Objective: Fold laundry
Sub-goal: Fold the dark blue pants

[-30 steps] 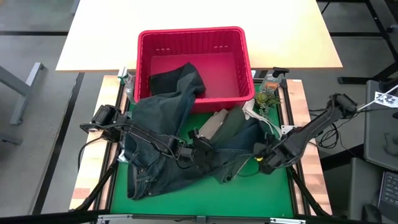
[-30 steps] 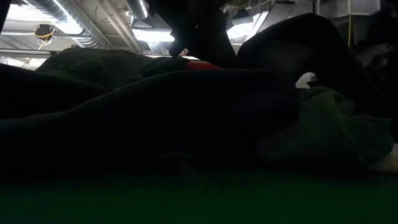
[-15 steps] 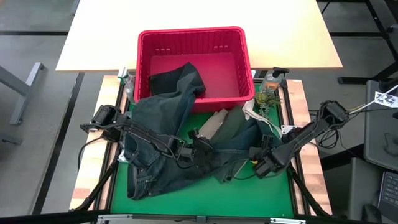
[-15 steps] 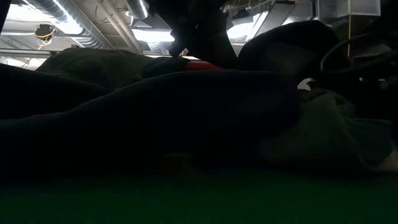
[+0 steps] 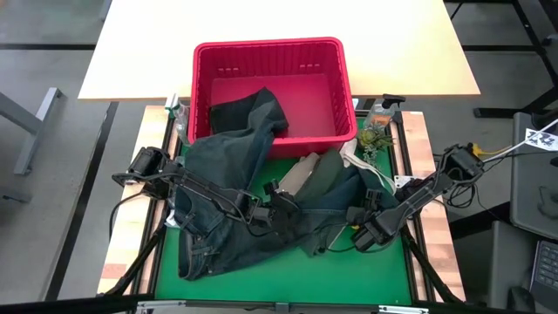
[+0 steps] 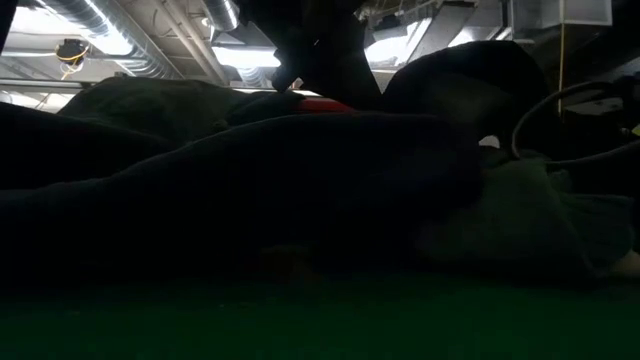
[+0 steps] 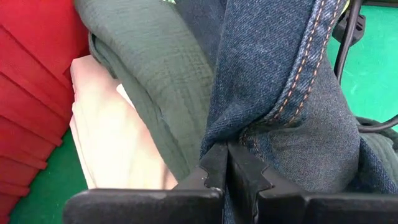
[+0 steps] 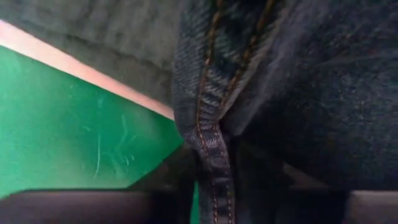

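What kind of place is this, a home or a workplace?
Probably a lab or workshop, not a home. The low view shows bare ceiling ducts and strip lights. From above, a green work mat sits on a bench beside a plain table, with loose cables.

Even overhead brightness; murky, backlit low view under glaring ceiling lights; close-up wrist blur.

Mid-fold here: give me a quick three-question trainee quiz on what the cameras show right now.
1. True or false: the red slatted plastic basket is empty.
2. Which garment has the left gripper clamped?
A. dark blue denim jeans
B. olive-green shirt
C. tan top
3. What colour is the mat under the laundry?

Key:
1. False, a jeans leg lies inside.
2. A
3. Green
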`<state>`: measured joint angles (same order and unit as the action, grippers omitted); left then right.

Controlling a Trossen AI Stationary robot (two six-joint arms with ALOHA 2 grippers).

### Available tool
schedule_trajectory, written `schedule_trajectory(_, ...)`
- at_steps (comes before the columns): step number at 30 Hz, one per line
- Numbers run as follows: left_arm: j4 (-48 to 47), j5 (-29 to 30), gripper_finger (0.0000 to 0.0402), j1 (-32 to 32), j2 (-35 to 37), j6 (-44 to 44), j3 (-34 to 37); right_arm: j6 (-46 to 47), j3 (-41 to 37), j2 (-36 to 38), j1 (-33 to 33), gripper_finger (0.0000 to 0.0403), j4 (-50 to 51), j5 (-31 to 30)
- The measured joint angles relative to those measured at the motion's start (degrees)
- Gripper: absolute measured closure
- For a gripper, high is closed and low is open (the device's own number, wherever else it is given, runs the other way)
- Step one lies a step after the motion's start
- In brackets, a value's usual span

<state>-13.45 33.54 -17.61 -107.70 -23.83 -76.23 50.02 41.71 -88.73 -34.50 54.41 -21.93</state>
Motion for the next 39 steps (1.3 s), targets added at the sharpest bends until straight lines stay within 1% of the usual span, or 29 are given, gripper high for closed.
schedule_trajectory(5,0.0,0.0,0.0399,0.0,0.0,0.0,0.0,-0.3,0.0,0.0,0.0,0.0377,0.6,0.7)
schedule_trajectory(7,0.0,0.0,0.0399,0.0,0.0,0.0,0.0,-0.4,0.4,0.0,0.0,0.0390,1.5,2.0)
schedule_trajectory(11,0.0,0.0,0.0399,0.0,0.0,0.0,0.0,-0.5,2.9,0.0,0.0,0.0366,4.6,4.7)
schedule_trajectory(13,0.0,0.0,0.0399,0.0,0.0,0.0,0.0,-0.7,4.9,0.0,0.0,0.0361,7.3,5.3)
schedule_trajectory(19,-0.2,0.0,0.0399,-0.4,1.4,1.2,0.0,-2.5,13.7,0.1,0.0,0.0392,18.7,5.5)
schedule_trajectory(21,-0.2,0.0,0.0399,-0.7,2.2,2.2,0.0,-3.7,16.9,0.1,0.0,0.0390,22.4,6.0)
schedule_trajectory(26,-0.5,0.4,0.0399,-1.4,4.6,4.1,0.0,-4.9,25.5,0.1,0.0,0.0369,32.1,6.4)
schedule_trajectory(28,-0.4,1.4,0.0399,-1.4,5.7,5.2,0.0,-5.4,29.2,0.1,0.0,0.0371,35.9,4.4)
schedule_trajectory(32,-0.8,5.0,0.0399,-1.1,7.3,6.7,0.0,-8.4,34.7,2.0,0.2,0.0389,35.0,-0.6)
schedule_trajectory(34,-0.7,6.9,0.0399,-0.8,7.4,6.6,0.0,-7.4,38.0,2.6,1.2,0.0393,35.9,-3.4)
schedule_trajectory(36,-0.8,8.0,0.0399,-0.7,7.7,6.6,0.0,-6.7,40.2,4.0,1.3,0.0391,35.2,-4.7)
schedule_trajectory(39,-1.1,7.0,0.0399,-0.9,8.6,6.6,0.0,-6.5,44.5,6.4,2.5,0.0377,35.6,-5.6)
